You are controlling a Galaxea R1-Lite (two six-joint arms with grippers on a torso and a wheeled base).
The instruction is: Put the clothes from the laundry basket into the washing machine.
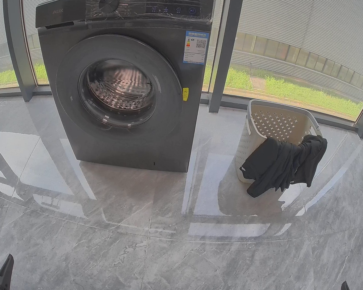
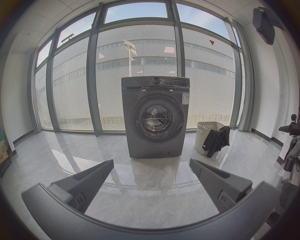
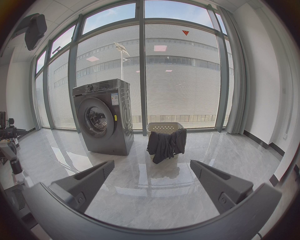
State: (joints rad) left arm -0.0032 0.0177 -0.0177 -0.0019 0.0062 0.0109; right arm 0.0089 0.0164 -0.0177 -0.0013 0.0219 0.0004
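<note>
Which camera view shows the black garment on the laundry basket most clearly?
The head view: the black garment appears largest there, draped over the near rim of the laundry basket and hanging outside. The right wrist view shows it smaller, from the front. The left wrist view shows it smallest, off to one side of the washing machine.

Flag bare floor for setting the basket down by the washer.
Free: the wide floor in front of the washer, and the strip between washer and basket. Crowded only at the basket's front, where the clothes drape over the rim.
</note>
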